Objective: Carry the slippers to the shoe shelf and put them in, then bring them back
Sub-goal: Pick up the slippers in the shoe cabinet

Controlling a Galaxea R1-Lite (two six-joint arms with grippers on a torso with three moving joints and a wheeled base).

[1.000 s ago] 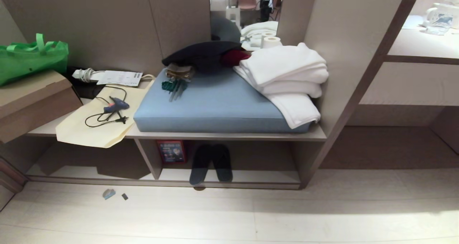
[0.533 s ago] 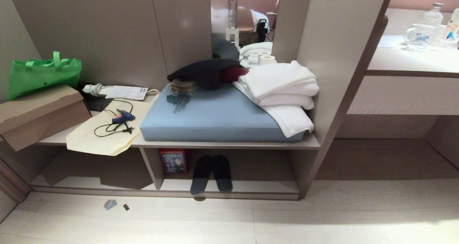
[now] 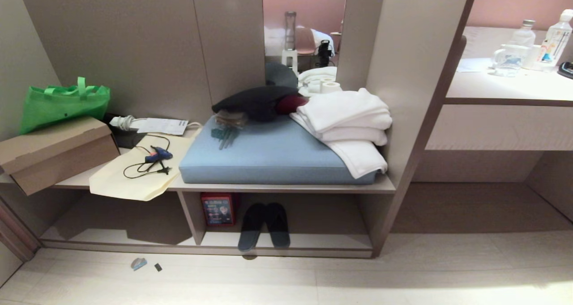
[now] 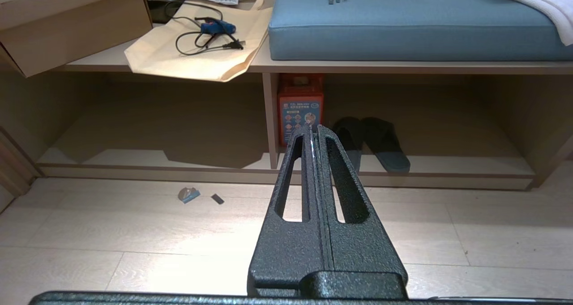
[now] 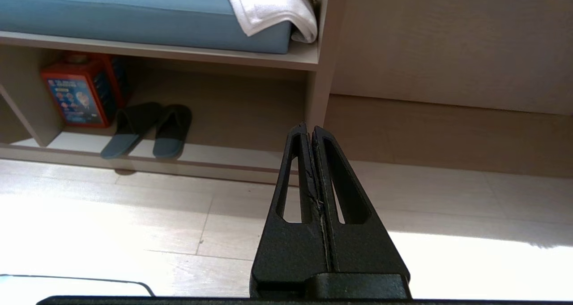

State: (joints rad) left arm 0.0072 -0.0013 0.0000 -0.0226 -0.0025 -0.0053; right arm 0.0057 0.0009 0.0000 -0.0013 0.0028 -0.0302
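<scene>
- Both hands of yours are idle: the left hand (image 4: 312,128) has its black slotted fingers pressed flat together with nothing between them, hanging over the pale plank floor (image 3: 403,273) in front of the unit.
- Right hand (image 5: 309,128) is the same deal, fingers squeezed together and empty, pointing at the floor near the unit's right upright. Neither arm shows up in the head view.
- Your pair of dark grey soft fabric slippers (image 3: 264,226) sits side by side in the low taupe-beige wooden shoe shelf (image 3: 313,241), toes inward, heels at the front lip, one heel poking slightly over the edge.
- Just beside them, against the vertical divider, stands a red printed box (image 3: 218,209).
- On the board above you've got a flat blue cushion (image 3: 273,155), a stack of folded white towels (image 3: 349,121) on its right end, and a cream tote bag (image 3: 134,179) with a small blue glue gun (image 3: 157,155) lying on it.
- Further left: a brown cardboard box (image 3: 53,152) and a green fabric bag (image 3: 62,101).
</scene>
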